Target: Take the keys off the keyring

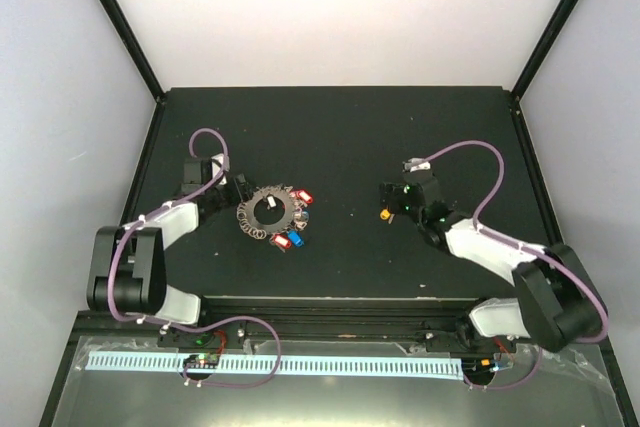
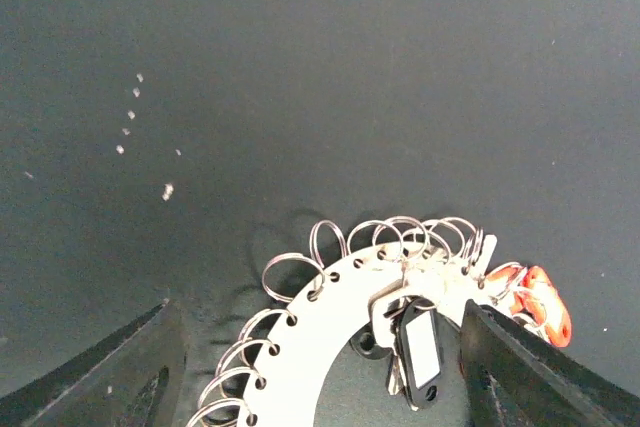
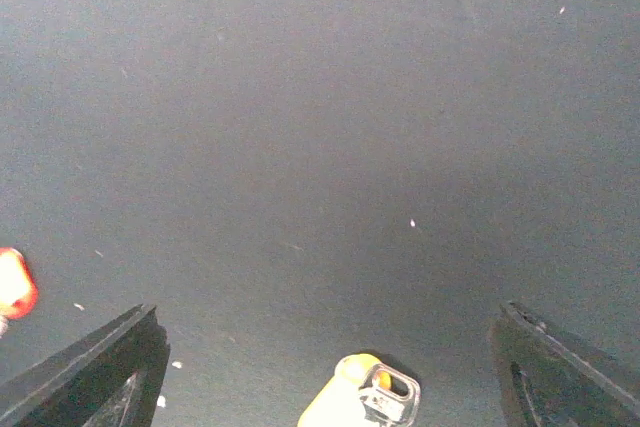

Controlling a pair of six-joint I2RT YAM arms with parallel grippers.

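- We judge the task barely begun: 1 yellow-headed key (image 3: 360, 399) lies alone on the table (image 1: 350, 137), well apart from the keyring (image 2: 310, 322). It is the only one we see off the bunch.
- The rest of the keys (image 1: 283, 243) are left to do. A blue-headed key (image 1: 296, 240) sits on the ring's near side, a white-tagged key (image 2: 420, 342) inside it and a red-headed key (image 1: 303, 197) on its far side. Many small wire loops line the rim (we cannot count them, nor tell which carry keys).
- The left gripper (image 2: 316, 307) has its fingers spread wide and grips nothing. In its wrist view the keyring's pale, hole-punched band arcs up between the 2 fingers. It touches neither, as far as we can see, and the white-tagged key lies inside the arc, near the right-hand finger.
- The right gripper (image 3: 328, 310) is likewise spread wide and empty. The yellow-headed key lies on the table between its 2 fingers, back toward the wrist, clear of both.
- Farther off in that same view, a red key head (image 3: 12, 282) peeks in at the left edge. We take it that the keyring lies well off to that gripper's left, out of its reach as it stands.
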